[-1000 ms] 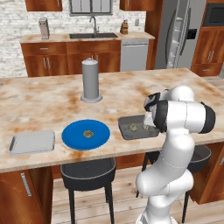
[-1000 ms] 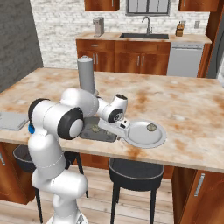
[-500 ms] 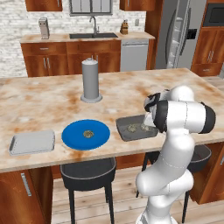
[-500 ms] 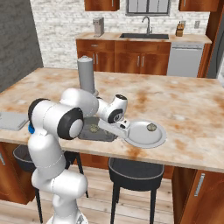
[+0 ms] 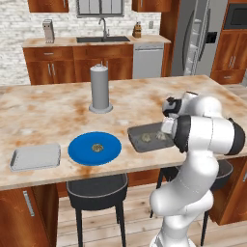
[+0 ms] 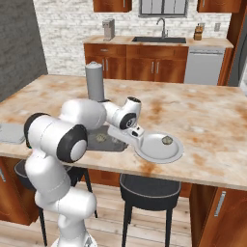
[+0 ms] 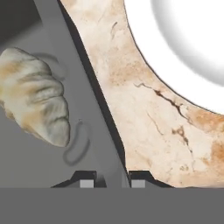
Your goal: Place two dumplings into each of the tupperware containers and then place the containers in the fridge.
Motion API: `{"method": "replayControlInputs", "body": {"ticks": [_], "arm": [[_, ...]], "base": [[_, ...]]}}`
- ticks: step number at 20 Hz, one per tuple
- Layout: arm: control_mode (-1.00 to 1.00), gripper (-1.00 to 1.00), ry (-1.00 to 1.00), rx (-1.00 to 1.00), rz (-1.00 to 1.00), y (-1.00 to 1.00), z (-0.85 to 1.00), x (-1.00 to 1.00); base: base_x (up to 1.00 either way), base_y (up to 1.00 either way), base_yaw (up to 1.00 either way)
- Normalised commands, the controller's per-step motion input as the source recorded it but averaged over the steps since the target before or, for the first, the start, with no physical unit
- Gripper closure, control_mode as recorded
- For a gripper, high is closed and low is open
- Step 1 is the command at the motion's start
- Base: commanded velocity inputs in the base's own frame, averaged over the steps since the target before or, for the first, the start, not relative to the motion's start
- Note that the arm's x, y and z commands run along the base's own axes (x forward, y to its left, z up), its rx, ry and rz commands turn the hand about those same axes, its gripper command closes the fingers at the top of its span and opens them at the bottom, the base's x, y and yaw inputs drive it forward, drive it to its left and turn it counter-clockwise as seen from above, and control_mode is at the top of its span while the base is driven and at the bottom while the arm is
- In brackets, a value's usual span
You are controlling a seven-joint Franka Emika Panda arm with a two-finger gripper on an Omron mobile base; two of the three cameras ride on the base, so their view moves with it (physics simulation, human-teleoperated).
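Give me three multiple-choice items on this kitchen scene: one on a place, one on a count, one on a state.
1. The dark grey container sits:
A. in the sink
B. between the blue plate and the round light-grey plate
C. inside the fridge

2. Dumplings on the blue plate:
A. none
B. three
C. one

3. The claw is:
A. closed on the dark grey container's rim
B. wide open above the blue plate
C. holding a dumpling in the air

Key:
1 B, both base views together show it with a plate on each side.
2 C, a single dumpling lies near the plate's middle.
3 A, the hand view shows its tips either side of the rim wall.
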Motion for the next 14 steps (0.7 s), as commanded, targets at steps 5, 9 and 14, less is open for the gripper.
{"method": "replayControlInputs", "body": {"ticks": [5, 9, 14], "arm": [[-1.00, 1.00, 0.12, 0.00, -0.27, 0.00, 0.52, -0.63], [-1.00, 1.00, 0.10, 0.00, -0.39, 0.00, 0.52, -1.00], [-1.00, 1.00, 0.11, -0.01, -0.43, 0.01, 0.58, -0.86]], "base": [[0.00, 0.00, 0.00], [0.00, 0.00, 0.00], [0.00, 0.00, 0.00]]}}
